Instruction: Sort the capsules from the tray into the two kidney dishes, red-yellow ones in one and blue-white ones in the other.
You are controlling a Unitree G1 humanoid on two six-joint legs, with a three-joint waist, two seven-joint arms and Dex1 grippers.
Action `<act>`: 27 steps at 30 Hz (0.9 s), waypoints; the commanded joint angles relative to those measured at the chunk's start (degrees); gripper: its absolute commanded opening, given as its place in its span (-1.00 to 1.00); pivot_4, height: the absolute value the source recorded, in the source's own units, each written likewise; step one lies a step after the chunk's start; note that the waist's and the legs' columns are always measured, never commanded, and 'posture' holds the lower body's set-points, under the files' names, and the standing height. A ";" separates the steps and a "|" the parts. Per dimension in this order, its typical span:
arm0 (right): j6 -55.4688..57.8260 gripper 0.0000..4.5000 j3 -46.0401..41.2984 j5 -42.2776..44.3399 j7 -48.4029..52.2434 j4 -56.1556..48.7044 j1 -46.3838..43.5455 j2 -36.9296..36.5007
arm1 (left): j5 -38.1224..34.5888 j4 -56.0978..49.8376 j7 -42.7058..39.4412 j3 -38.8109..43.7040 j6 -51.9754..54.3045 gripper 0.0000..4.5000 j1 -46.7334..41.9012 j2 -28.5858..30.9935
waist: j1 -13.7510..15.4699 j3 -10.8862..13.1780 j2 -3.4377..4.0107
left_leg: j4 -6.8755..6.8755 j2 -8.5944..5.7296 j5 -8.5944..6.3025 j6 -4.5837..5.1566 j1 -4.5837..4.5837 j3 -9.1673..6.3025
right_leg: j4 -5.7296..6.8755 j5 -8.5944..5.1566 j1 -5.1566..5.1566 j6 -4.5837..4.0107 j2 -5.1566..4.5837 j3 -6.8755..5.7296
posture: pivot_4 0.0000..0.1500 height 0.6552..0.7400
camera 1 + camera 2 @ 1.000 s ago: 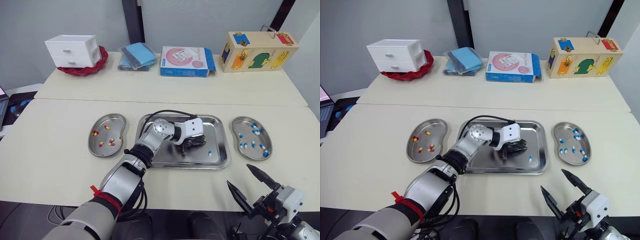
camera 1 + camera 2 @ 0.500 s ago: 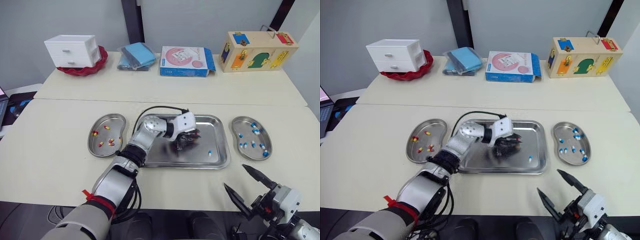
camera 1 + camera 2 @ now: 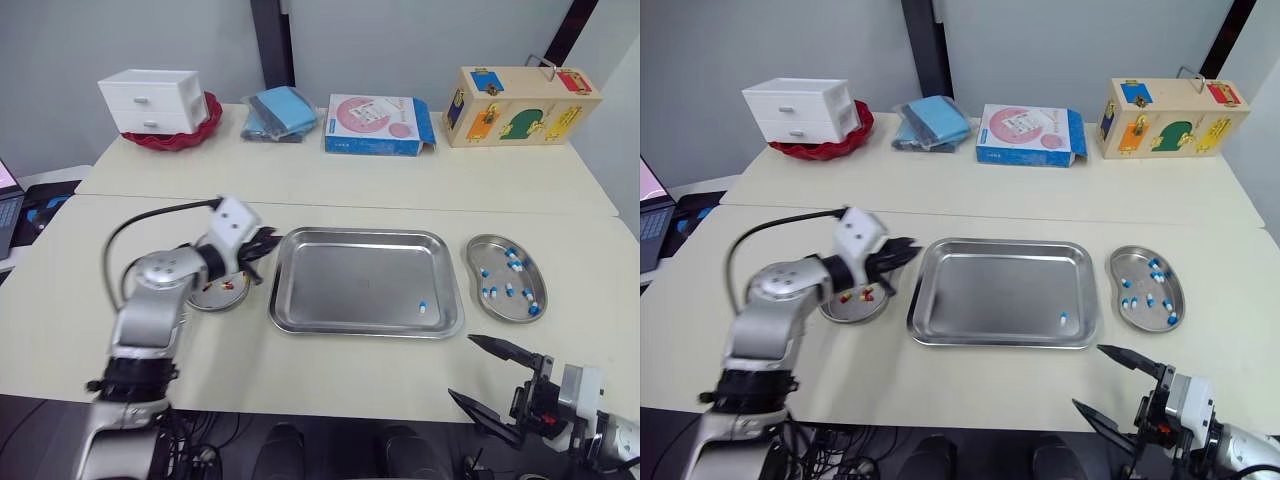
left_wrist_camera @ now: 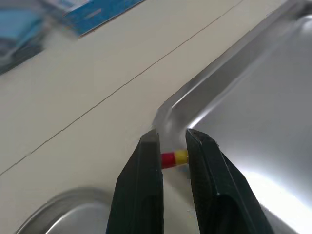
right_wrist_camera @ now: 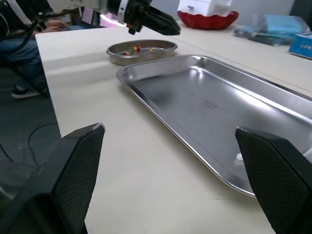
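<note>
once over tray [image 3: 345, 292], end effector [image 3: 268, 244] beside dish [image 3: 228, 302]

left claw [image 3: 902, 250] beside red-yellow dish [image 3: 835, 315]

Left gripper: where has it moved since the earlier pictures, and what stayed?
The left gripper swung from the middle of the tray toward the robot's left, to the left kidney dish, shut on a red-yellow capsule. One blue-white capsule stays in the tray; the right kidney dish is as before, and the open right gripper has turned a little.
</note>
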 commanded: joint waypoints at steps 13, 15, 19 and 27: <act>4.16 1.00 -0.71 2.56 6.17 5.15 -11.00 -1.45 | -2.08 -6.98 10.26 6.48 1.96 -0.70 8.81 1.79 | -0.07 0.01 -0.02 | 0.09 0.00 0.00 0.00 0.02 -0.02 | 0.12 0.00 -0.01 0.00 0.01 -0.01 | 1.00 1.00; 4.32 1.00 -0.79 2.56 6.20 5.02 -11.05 -1.33 | -2.21 -6.69 10.63 6.24 1.77 -0.70 8.71 1.93 | -0.10 0.01 -0.02 | 0.09 0.00 0.00 0.00 0.02 -0.01 | 0.12 0.00 -0.01 0.00 0.01 0.00 | 1.00 1.00; 4.65 1.00 -0.93 2.52 5.94 4.48 -10.86 -1.14 | -2.46 -6.42 10.77 5.90 1.84 -0.70 8.41 2.24 | -0.17 0.01 -0.02 | 0.08 0.00 0.00 0.00 0.02 -0.01 | 0.12 0.00 -0.02 0.01 0.01 0.00 | 1.00 1.00; 4.49 1.00 -1.25 2.08 5.13 3.37 -9.07 -0.84 | -2.31 -3.79 10.70 4.80 3.08 -0.39 7.22 4.27 | -0.17 0.01 -0.02 | 0.08 0.00 0.00 0.00 0.02 0.00 | 0.12 0.00 -0.02 0.01 0.01 0.00 | 1.00 1.00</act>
